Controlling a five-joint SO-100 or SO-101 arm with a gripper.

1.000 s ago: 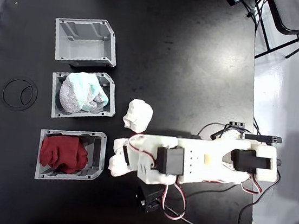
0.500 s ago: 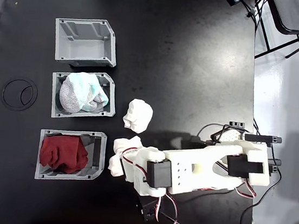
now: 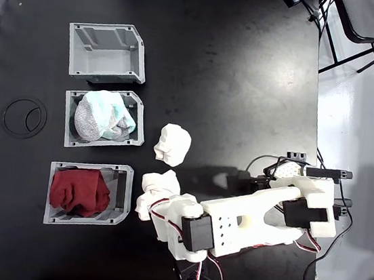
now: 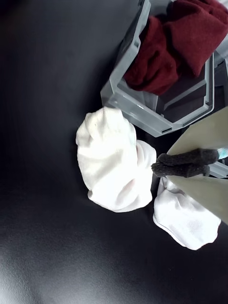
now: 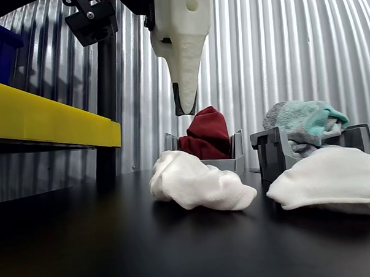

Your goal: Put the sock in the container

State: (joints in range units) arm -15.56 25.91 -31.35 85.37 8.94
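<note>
Fixed view: the white, loosely folded fabric sock lies on the black table, just beside the ribbed grey plastic bin holding dark red cloth. The white two-finger gripper hovers at the sock's 5 o'clock edge. Its jaws are closed; nothing is grasped. The other view shows the gripper raised clear above the sock. The empty grey ribbed container stands well apart, toward 11 o'clock from the sock.
</note>
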